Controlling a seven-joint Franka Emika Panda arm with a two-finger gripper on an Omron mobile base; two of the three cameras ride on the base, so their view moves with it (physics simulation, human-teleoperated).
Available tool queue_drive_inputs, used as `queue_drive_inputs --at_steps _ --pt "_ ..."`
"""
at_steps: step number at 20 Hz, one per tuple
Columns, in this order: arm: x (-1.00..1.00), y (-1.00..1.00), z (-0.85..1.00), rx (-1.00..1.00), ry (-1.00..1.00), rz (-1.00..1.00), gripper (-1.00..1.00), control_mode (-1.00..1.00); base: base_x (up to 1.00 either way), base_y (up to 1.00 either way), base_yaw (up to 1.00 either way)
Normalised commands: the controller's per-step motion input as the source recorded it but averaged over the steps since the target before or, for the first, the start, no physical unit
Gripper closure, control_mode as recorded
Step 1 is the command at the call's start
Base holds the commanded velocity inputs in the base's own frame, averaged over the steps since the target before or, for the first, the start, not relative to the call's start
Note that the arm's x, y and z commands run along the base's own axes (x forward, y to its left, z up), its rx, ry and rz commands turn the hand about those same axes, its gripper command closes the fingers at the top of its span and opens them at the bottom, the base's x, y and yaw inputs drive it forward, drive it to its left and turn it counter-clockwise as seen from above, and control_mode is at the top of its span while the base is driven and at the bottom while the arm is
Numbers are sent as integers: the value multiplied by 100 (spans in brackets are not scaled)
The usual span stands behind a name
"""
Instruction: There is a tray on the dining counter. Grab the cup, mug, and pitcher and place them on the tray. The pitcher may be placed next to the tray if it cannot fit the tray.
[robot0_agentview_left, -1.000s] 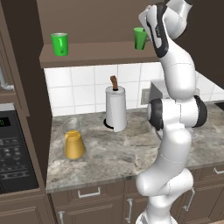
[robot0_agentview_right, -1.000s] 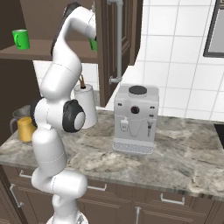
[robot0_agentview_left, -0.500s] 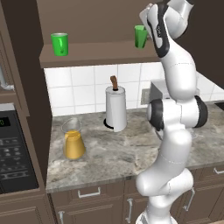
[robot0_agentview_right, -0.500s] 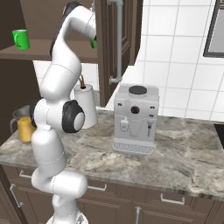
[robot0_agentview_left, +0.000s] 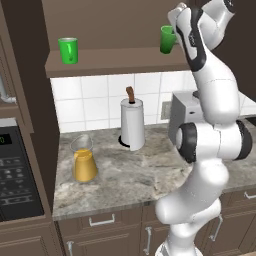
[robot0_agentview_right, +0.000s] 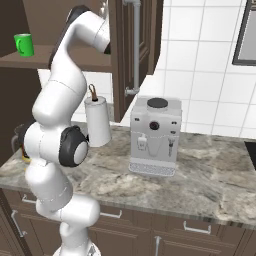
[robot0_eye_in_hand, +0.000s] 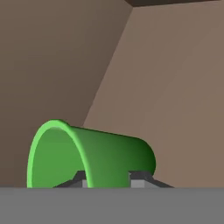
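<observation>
Left base view, brown wall shelf (robot0_agentview_left: 100, 62), grey stone worktop (robot0_agentview_left: 130, 175), white tiles (robot0_agentview_left: 100, 100)

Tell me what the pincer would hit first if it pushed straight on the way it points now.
The pincer already sits astride the cup, its fingertips on either side of the wall. Pushed further, it would likely carry the cup toward the brown cabinet wall behind; the depth is unclear.
</observation>
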Motion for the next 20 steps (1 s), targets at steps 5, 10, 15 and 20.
queue_drive_inputs --at_steps 5,10,15,20 --pt "-97 3 -10 0 0 0 100 -100 0 0 0" --pt "-100 0 0 -1 7 0 100 -100 0 0 0" --pt "-91 1 -4 -12 25 0 100 -100 0 0 0" --pt "-67 3 -16 -15 42 0 100 -100 0 0 0"
